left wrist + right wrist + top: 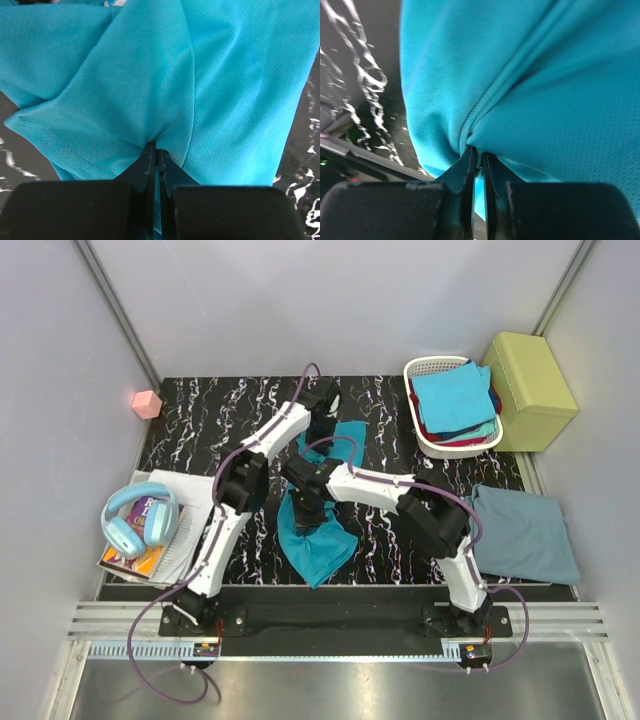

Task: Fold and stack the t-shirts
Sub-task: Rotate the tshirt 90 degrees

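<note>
Top external view: a large teal mesh-cloth t-shirt (pixel 318 535) lies crumpled at the middle of the black, white-veined worktop (pixel 200 420). The left arm (pixel 225 530) reaches to its far edge and the right arm (pixel 370 485) is over its middle. The risk, as I judge it, is an uneven pull between the two, which would bunch the cloth instead of spreading it flat. A wide swing could also catch the white slatted plastic basket (pixel 425 435) at the far right, which holds bright blue, red and teal shirts (pixel 455 395). A dusty grey-blue t-shirt (pixel 525 535) lies flat at the right edge, well apart. Pale grey walls close the room on three sides. A yellow-green padded box (pixel 530 390) stands beside the basket, light blue headphones (pixel 140 520) rest on books at the left, and a small pink cube (pixel 147 403) sits in the far left corner.

Left wrist view: the left tool (pixel 155 150) is clamped on a thin pinch of the teal cloth, with creases fanning out from it. So small a bite of smooth mesh could slip free under tension. Dark worktop shows at the margins.

Right wrist view: the right tool (pixel 476 152) is closed on a gathered ridge of the same shirt. It may have caught more than one layer, which would spoil the fold. Veined worktop runs blurred at the left.
</note>
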`<action>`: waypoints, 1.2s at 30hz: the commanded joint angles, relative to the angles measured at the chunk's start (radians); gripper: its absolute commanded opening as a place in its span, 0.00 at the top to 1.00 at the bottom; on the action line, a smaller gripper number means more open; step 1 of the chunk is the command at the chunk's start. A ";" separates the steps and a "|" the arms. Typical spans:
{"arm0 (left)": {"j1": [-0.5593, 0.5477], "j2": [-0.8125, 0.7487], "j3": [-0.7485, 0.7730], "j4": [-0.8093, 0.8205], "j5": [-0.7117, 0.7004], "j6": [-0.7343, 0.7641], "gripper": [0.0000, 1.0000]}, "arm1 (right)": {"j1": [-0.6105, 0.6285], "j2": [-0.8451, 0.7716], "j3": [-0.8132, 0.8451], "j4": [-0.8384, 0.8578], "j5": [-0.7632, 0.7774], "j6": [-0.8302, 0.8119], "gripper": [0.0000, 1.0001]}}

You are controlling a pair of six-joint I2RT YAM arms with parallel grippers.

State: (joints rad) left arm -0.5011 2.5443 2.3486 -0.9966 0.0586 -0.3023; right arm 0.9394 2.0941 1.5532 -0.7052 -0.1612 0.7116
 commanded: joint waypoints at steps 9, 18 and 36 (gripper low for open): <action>0.007 -0.077 -0.061 0.081 -0.124 -0.014 1.00 | 0.012 -0.020 0.001 -0.022 0.037 -0.020 1.00; 0.075 -0.079 -0.066 0.084 -0.105 -0.011 1.00 | 0.013 -0.115 -0.197 0.029 0.077 0.015 1.00; 0.070 -0.446 -0.112 0.107 -0.172 -0.055 0.01 | -0.043 -0.178 0.391 -0.190 0.324 -0.187 0.00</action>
State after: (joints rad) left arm -0.4305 2.3020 2.2578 -0.9413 -0.0750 -0.3515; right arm 0.9382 1.9476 1.7802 -0.8021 0.0673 0.5953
